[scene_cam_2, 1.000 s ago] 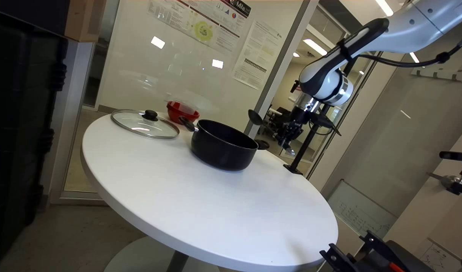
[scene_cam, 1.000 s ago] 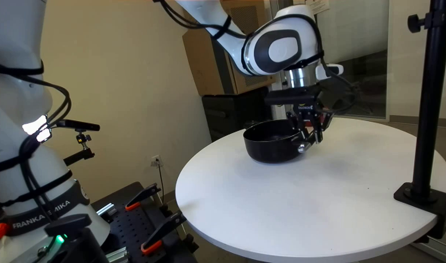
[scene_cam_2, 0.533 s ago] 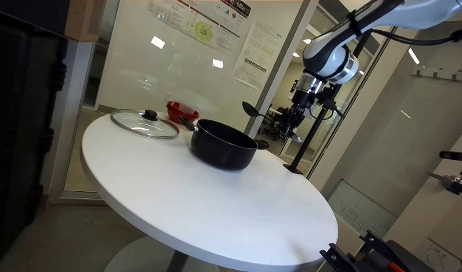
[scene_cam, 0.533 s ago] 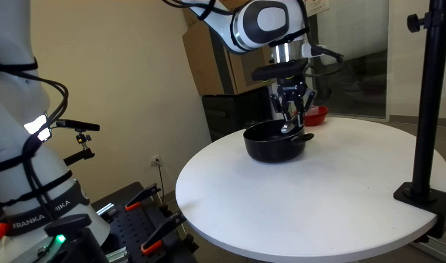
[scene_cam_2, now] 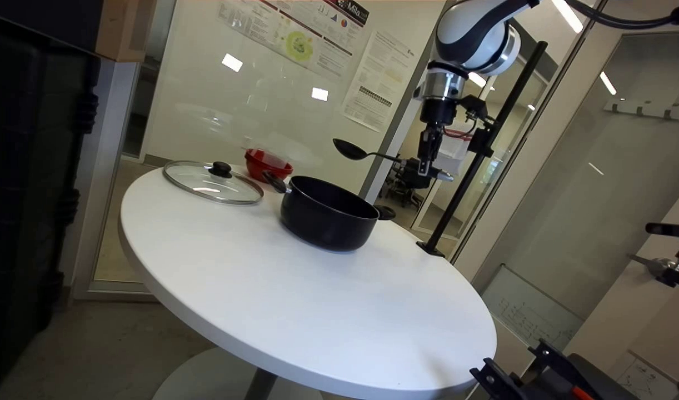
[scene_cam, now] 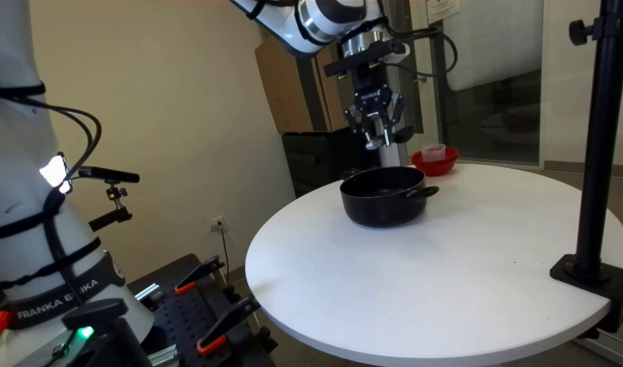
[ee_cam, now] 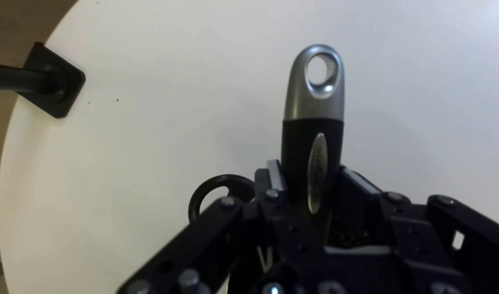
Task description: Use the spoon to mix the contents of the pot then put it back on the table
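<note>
The spoon [scene_cam_2: 349, 149] is held in the air, its black oval bowl out to one side of the gripper. Its handle [ee_cam: 313, 106] is thick and black with a silver end that has a hole. My gripper [scene_cam: 378, 138] is shut on this handle, one finger on each side in the wrist view. Spoon and gripper are well above the rim of the black pot [scene_cam: 383, 209], apart from it; the pot also shows in an exterior view [scene_cam_2: 328, 225]. The pot stands on the round white table [scene_cam: 418, 290]. A pot handle [ee_cam: 198, 200] shows beside my fingers. The pot's contents are not visible.
A glass lid [scene_cam_2: 200, 186] with a black knob lies on the table beside the pot. A red bowl [scene_cam: 436, 165] with a clear container [scene_cam: 434, 152] in it stands behind the pot. A black pole [scene_cam: 599, 153] is clamped at the table edge.
My gripper has risen with the spoon, from beside the pot's handle to well above the rim, and has turned. The spoon is still held. The pot, lid and red bowl have not moved.
</note>
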